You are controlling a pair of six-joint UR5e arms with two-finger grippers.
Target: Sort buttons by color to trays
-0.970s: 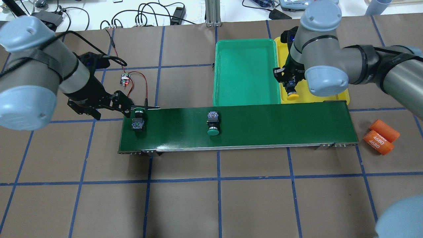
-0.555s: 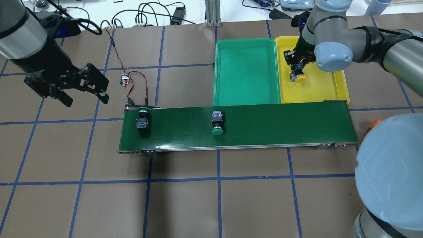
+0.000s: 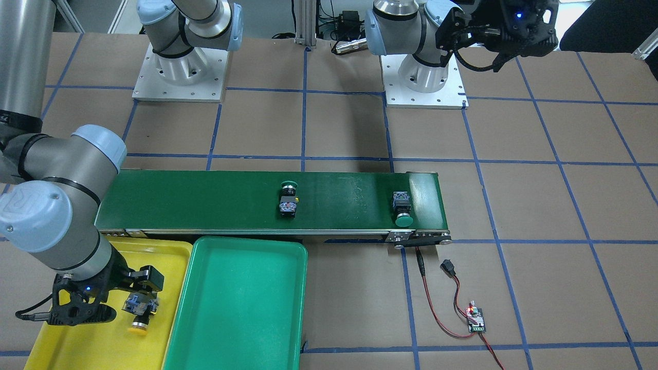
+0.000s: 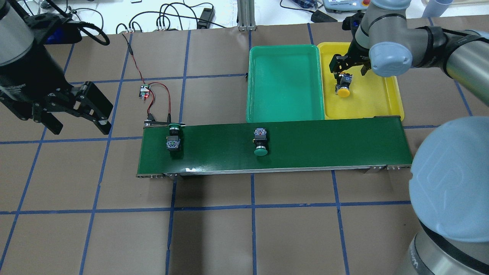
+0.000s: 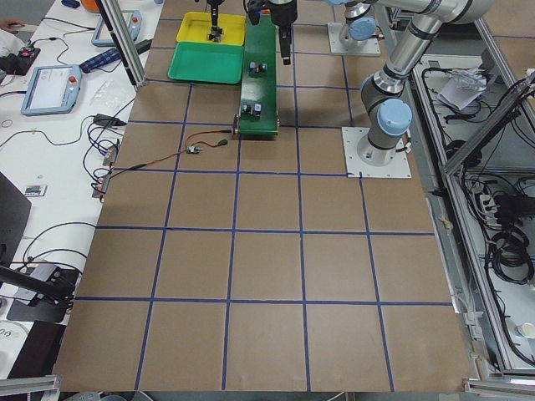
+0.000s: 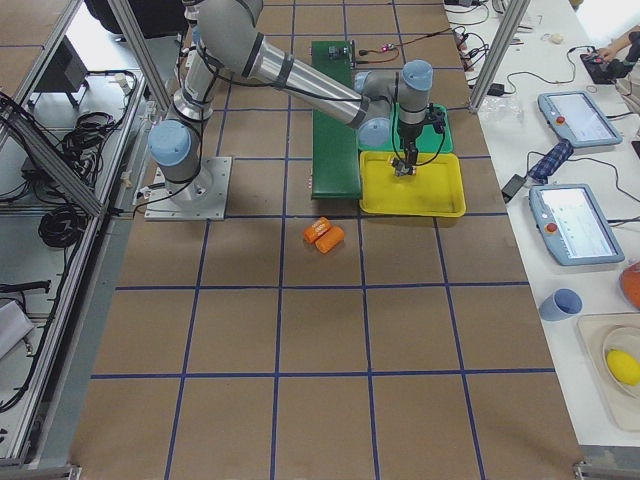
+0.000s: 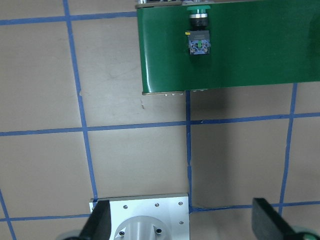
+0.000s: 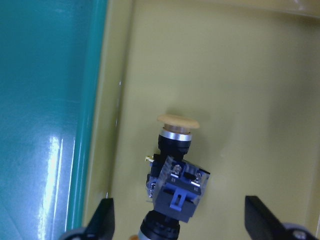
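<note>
Released since the earlier frame, a yellow button (image 4: 343, 87) lies in the yellow tray (image 4: 382, 103) near its edge beside the green tray (image 4: 284, 84), with the right hand (image 4: 348, 68) spread above it; the left hand (image 7: 181, 222), also spread, has withdrawn, and two green buttons (image 4: 260, 143) await on the belt (image 4: 324, 145).

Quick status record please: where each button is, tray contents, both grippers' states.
Yellow tray: shallow yellow plastic tray holds two yellow-capped push-buttons on their sides.
Green tray: shallow green plastic tray, no button inside.
Belt: dark-green conveyor belt carries two green-capped push-buttons, one at its left end, one mid-belt.
Right gripper: fingers open, above the yellow-capped push-buttons.
Left gripper: fingers open, empty, beside the belt's left end.
</note>
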